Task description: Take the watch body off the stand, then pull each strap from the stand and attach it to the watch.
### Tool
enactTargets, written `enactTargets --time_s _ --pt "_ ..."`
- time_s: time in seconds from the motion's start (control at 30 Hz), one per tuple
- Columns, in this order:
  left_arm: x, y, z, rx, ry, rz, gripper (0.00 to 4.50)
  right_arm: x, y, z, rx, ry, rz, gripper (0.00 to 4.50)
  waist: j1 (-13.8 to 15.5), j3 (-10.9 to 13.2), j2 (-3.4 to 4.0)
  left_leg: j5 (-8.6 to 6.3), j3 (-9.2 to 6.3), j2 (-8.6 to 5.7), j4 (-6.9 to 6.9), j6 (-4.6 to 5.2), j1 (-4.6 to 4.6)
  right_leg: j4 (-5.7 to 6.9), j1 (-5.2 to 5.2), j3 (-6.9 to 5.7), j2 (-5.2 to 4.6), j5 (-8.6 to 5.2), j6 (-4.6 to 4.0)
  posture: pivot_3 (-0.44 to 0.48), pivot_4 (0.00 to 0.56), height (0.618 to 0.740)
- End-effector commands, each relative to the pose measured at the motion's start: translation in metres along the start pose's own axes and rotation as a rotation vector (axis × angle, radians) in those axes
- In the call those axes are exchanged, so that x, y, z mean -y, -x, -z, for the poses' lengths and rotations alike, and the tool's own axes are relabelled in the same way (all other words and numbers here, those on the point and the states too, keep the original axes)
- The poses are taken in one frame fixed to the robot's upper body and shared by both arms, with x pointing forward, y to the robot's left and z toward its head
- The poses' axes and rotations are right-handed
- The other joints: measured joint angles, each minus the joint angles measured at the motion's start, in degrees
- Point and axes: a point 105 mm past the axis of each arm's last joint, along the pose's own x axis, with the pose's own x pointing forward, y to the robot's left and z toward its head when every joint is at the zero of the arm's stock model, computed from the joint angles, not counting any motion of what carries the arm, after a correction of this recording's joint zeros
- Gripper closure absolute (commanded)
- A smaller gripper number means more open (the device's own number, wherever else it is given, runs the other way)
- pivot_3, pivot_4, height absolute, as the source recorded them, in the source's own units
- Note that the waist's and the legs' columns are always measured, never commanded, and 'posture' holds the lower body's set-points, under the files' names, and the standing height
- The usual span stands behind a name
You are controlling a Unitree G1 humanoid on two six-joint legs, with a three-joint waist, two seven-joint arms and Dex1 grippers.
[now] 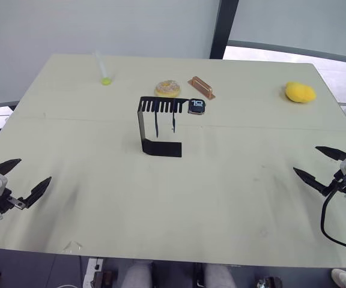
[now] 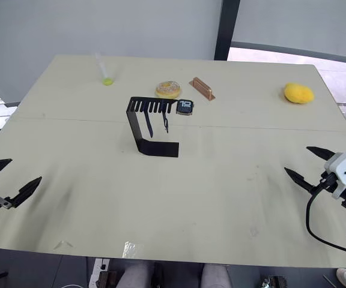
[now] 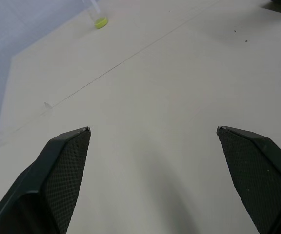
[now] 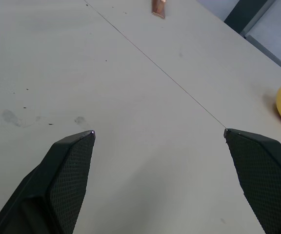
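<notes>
The black C-shaped stand (image 1: 155, 126) rests on the table, a little behind its middle. The watch body (image 1: 196, 107) sits at the right end of the stand's slotted top plate, its screen showing white digits. Two thin dark straps (image 1: 157, 124) hang down from slots in that plate, side by side. My left gripper (image 1: 29, 177) hovers open over the table's front left edge, far from the stand. Over the front right edge my right gripper (image 1: 314, 163) is open too, with nothing between its fingers (image 4: 67, 165).
Behind the stand lie a doughnut-like ring (image 1: 167, 89) and a copper block (image 1: 201, 87). A yellow lump (image 1: 299, 92) sits at the back right. A clear tube with a green end (image 1: 104, 69) lies at the back left. The cream table (image 1: 179, 204) stretches wide between the grippers.
</notes>
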Motion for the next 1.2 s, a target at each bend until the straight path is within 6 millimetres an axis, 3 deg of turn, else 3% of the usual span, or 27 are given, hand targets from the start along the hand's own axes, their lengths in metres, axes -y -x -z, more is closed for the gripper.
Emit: enactTargets --time_s 0.03,0.2,0.33,0.53,0.63,0.7,0.9,1.2 --pt "0.0 0.001 -0.011 0.038 0.012 0.012 0.05 0.003 0.0 -0.009 0.033 0.02 0.003 0.0 0.0 0.0 0.0 0.0 0.0 0.0 0.0 0.0 0.0 0.0 0.0 0.0 0.0 0.0 0.0 0.0 0.15 0.74" --pt "0.008 -0.001 -0.021 0.088 0.103 0.08 0.05 -0.003 -0.007 -0.017 0.068 -0.009 0.001 0.0 0.01 0.0 0.0 0.0 -0.02 0.02 0.0 0.0 0.0 0.0 0.0 0.03 -0.06 0.0 0.0 0.0 0.15 0.74" --pt "0.017 -0.001 -0.034 0.149 0.147 0.123 0.05 -0.024 -0.016 -0.042 0.172 -0.105 0.021 0.0 0.2 0.0 0.01 -0.01 -0.08 0.05 -0.01 -0.05 -0.02 0.0 0.0 0.05 -0.03 0.0 0.0 0.0 0.15 0.74" --pt "0.033 -0.012 -0.072 0.29 0.201 0.186 0.05 -0.068 -0.04 -0.109 0.346 -0.282 0.045 0.0 0.76 0.02 0.04 0.0 -0.13 0.05 -0.02 -0.1 -0.04 0.0 -0.01 0.35 -0.04 0.0 0.0 0.0 0.15 0.74" --pt "0.057 -0.015 -0.089 0.283 0.215 0.35 0.05 -0.091 -0.058 -0.156 0.459 -0.379 0.043 0.0 0.7 0.01 0.04 -0.04 -0.21 0.06 -0.03 -0.16 -0.05 0.01 -0.01 0.44 -0.01 0.0 -0.01 0.0 0.15 0.74" --pt "0.059 -0.018 -0.104 0.32 0.221 0.38 0.05 -0.106 -0.07 -0.185 0.508 -0.434 0.041 0.0 0.62 0.04 0.07 -0.04 -0.18 0.05 -0.06 -0.19 -0.07 0.02 -0.1 0.54 0.05 0.0 -0.01 0.0 0.15 0.74" --pt "0.06 -0.028 -0.127 0.38 0.25 0.416 0.05 -0.121 -0.097 -0.235 0.54 -0.54 0.099 0.0 0.64 0.03 0.06 0.04 -0.19 0.05 -0.04 -0.26 -0.22 0.11 -0.35 0.82 0.55 -0.02 -0.04 0.0 0.15 0.74" --pt "0.073 -0.037 -0.152 0.451 0.245 0.523 0.05 -0.126 -0.13 -0.257 0.442 -0.553 0.215 0.0 -0.01 -0.01 0.01 0.18 -0.16 0.04 0.1 -0.28 -0.93 0.39 -1.12 1.03 0.73 -0.01 -0.04 0.0 0.15 0.74"
